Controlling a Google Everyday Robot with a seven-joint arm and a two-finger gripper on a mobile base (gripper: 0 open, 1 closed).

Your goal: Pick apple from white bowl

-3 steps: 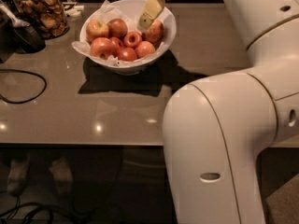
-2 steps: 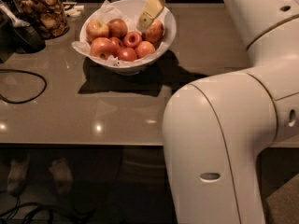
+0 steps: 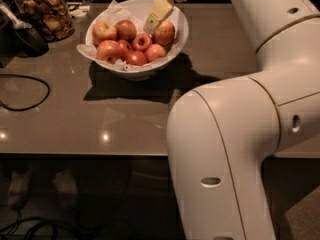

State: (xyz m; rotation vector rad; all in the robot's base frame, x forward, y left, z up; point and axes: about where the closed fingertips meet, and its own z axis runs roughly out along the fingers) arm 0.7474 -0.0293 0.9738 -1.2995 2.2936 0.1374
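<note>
Apple: the round yellow-green, red-blushed apple [image 3: 165, 32] is sitting at the right of the wide glossy white bowl [image 3: 181, 36], showing no long axis.
Gripper: my pale yellow gripper [image 3: 152, 26] is slanting down just beside its left.
Grip: not holding the apple.
Hidden: the apple's stem end.

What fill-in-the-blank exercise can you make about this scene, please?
The gripper hangs over the white bowl, which holds several ___.
In the picture, the glass jar stands to the ___ of the bowl.
A black ___ lies looped on the table.
Missing words: apples; left; cable.
</note>
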